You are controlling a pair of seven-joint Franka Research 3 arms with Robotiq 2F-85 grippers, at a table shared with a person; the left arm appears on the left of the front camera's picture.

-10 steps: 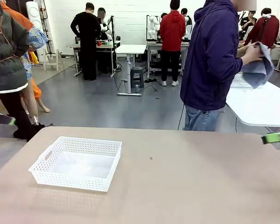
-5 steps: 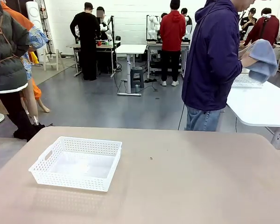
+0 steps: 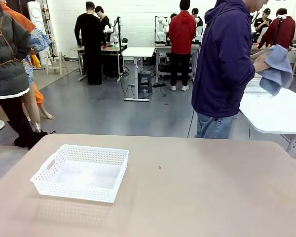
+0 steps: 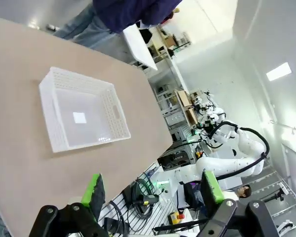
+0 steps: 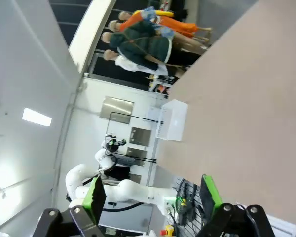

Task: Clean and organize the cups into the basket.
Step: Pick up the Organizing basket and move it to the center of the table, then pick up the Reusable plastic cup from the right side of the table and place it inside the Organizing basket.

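Left gripper (image 4: 153, 187): green-padded fingers stand wide apart with nothing between them. The gripper hangs back off the table's near edge, well apart from the basket (image 4: 116, 112), and its camera looks across at the basket. Right gripper (image 5: 152, 191): its fingers are also spread and empty. It is held far out on the opposite side, so the basket (image 5: 173, 120) is a small white shape in the distance.

We judge that both arms are still moving, drawn back clear of the tan table (image 3: 202, 187) to leave room, waiting for cups to arrive.

The basket (image 3: 74, 190), a white lattice-walled tray, sits flat on its base with its open face up and no cup inside. It lies on the robot's left half of the table, probably so cups can be lowered straight in. One cut-out handle faces the robot's left. The tray looks nearly square, so we cannot tell its long axis for certain. If the handles mark its ends, it runs across the table, turned slightly askew.

Beyond the basket and to its right, at the far side of the table, a person in a navy hoodie (image 3: 224, 64) holds a grey-blue cloth (image 3: 276, 71) in both hands. We cannot tell what the cloth wraps, if anything.
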